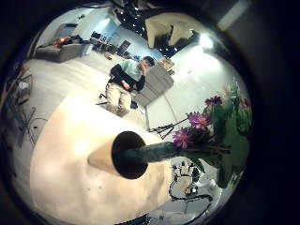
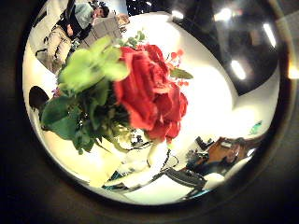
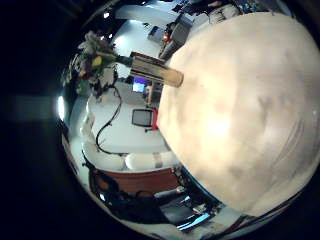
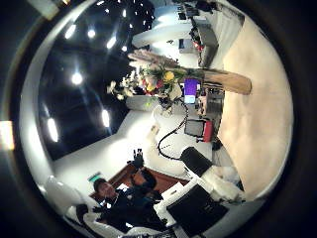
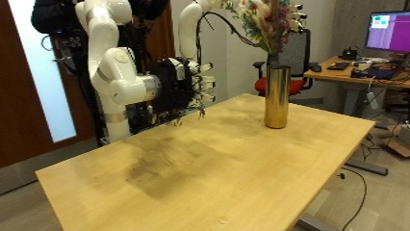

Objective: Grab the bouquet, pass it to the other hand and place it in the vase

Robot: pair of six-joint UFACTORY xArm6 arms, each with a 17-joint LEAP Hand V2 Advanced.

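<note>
The bouquet point(image 5: 263, 21) stands upright in the vase point(image 5: 275, 94), its stems down inside the mouth and its blooms spreading above the rim. You can see the vase, a tall gold cylinder, standing on the far side of the wooden table point(image 5: 192, 168), toward the edge away from the arms. Both arms come in from the upper left of the outside view. Your right hand point(image 5: 190, 89) is the nearer one, held above the table on the arm side, well apart from the vase, with its fingers point(image 5: 200, 100) loosely extended and holding nothing. Your left hand is up at the bouquet, at the top edge of that view, so you cannot see all of it there. From the left thumb side palm view a large red rose point(image 2: 149, 86) and green leaves point(image 2: 82, 103) fill much of the frame, so that palm is close to the flowers. The left little finger side view looks at the vase's dark open mouth point(image 1: 129, 154) with pink and purple blooms point(image 1: 199, 127) beside it. The right palm views show the vase point(image 3: 150, 68) with the flowers point(image 4: 149, 77) well away across the tabletop.
</note>
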